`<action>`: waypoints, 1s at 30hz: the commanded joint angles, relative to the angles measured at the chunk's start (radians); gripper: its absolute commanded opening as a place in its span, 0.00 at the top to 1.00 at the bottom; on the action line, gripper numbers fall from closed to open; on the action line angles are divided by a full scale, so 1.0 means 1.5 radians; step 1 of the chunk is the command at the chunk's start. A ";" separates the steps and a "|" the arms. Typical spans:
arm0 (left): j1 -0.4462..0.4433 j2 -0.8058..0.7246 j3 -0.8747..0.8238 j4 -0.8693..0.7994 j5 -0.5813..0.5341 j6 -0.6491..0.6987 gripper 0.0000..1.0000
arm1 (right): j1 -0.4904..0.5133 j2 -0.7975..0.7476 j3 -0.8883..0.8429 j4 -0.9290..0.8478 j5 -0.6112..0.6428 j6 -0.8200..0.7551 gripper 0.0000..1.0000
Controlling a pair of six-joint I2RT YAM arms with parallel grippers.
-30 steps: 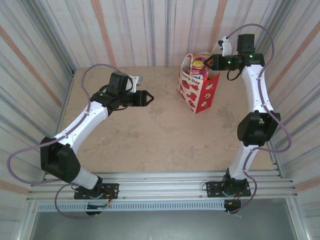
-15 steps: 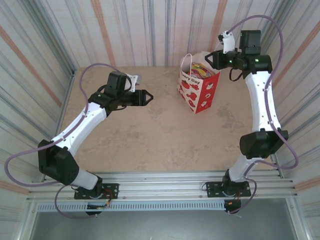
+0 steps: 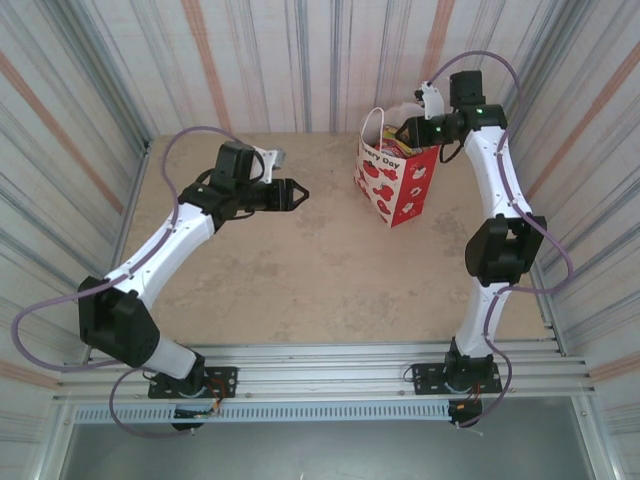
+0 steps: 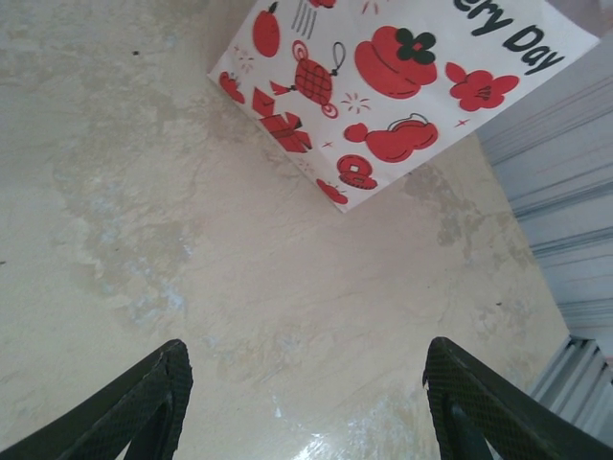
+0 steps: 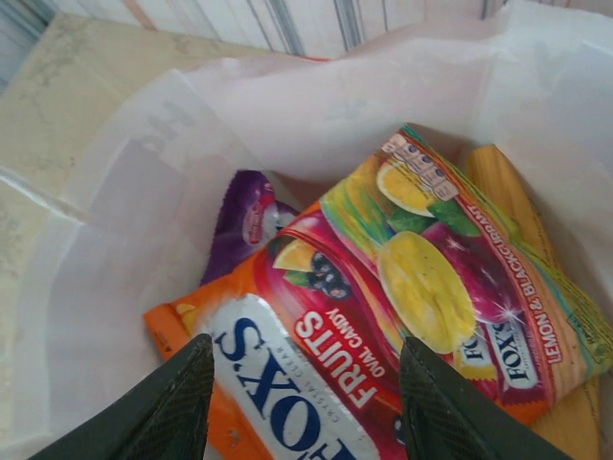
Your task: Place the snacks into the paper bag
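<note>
The paper bag, white with red prints, stands upright at the back of the table. My right gripper hangs open over its mouth. In the right wrist view the snacks lie inside the bag's white walls: a red-orange "Fox's Fruits" packet on top, a green-yellow lemon packet, a purple one and a yellow-orange one. The right gripper has nothing between its fingers. My left gripper hovers open and empty left of the bag, pointing toward it.
The beige tabletop lies bare between the two arms. Striped walls close in the left, back and right sides. A metal rail with the arm bases runs along the near edge.
The right arm shifted its elbow and the gripper moved slightly left, further over the bag's mouth. The left arm has stayed put.
</note>
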 commanded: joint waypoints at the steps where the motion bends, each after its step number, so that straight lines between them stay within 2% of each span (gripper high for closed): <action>1: 0.002 0.029 0.049 0.073 0.072 0.000 0.32 | -0.011 -0.036 0.023 -0.011 -0.048 0.023 0.46; 6: -0.025 0.101 0.148 0.122 0.120 -0.001 0.32 | -0.036 -0.118 -0.042 0.031 -0.093 0.043 0.45; 11: -0.053 0.200 0.281 0.138 0.157 -0.001 0.32 | -0.077 -0.254 -0.232 0.183 -0.149 0.120 0.45; 16: -0.075 0.290 0.401 0.144 0.169 -0.007 0.33 | -0.103 -0.369 -0.387 0.302 -0.152 0.173 0.45; 22: -0.092 0.381 0.524 0.148 0.205 -0.018 0.33 | -0.111 -0.452 -0.466 0.304 -0.160 0.182 0.44; 30: -0.098 0.458 0.573 0.199 0.209 -0.057 0.32 | -0.112 -0.532 -0.543 0.316 -0.162 0.199 0.44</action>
